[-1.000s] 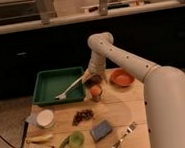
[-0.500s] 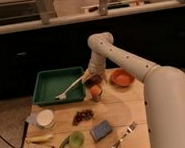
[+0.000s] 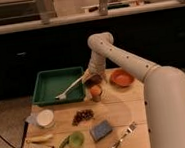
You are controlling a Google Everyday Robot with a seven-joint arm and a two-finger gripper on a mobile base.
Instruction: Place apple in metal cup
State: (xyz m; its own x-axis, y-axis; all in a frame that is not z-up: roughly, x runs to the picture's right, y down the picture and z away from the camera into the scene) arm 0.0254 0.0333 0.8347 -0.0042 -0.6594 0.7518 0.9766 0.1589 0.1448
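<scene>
Just above the apple (image 3: 95, 90) hangs the gripper (image 3: 93, 81), a dark shape at the end of the arm (image 3: 130, 64); whether it grips the fruit cannot be told, since the two meet in one dim patch. The apple sits at the mouth of the cup (image 3: 97, 96), a short tan cylinder standing on the table (image 3: 126, 116) just right of the tray (image 3: 49, 86) and left of the bowl (image 3: 121, 77). Only a sliver of the cup shows beneath the fruit.

By count: one apple, one metal cup, one green tray, one orange bowl. One white utensil (image 3: 70, 87) lies slanting across the tray's right rim, its head inside the tray. One white round container (image 3: 45, 118) stands near the table's left edge. One cluster of dark grapes (image 3: 82, 116) lies at the middle of the board. One blue sponge (image 3: 100, 129) lies below them, and one fork (image 3: 124, 135) to its right, set on a slant. One light green cup (image 3: 75, 139) lies beside a green curved piece, and two pale oblong items, too dim to name, lie at the lower left corner.

From the bulky white body at lower right, the arm rises to a bent elbow high behind the table, then drops steeply to the wrist over the cup.
</scene>
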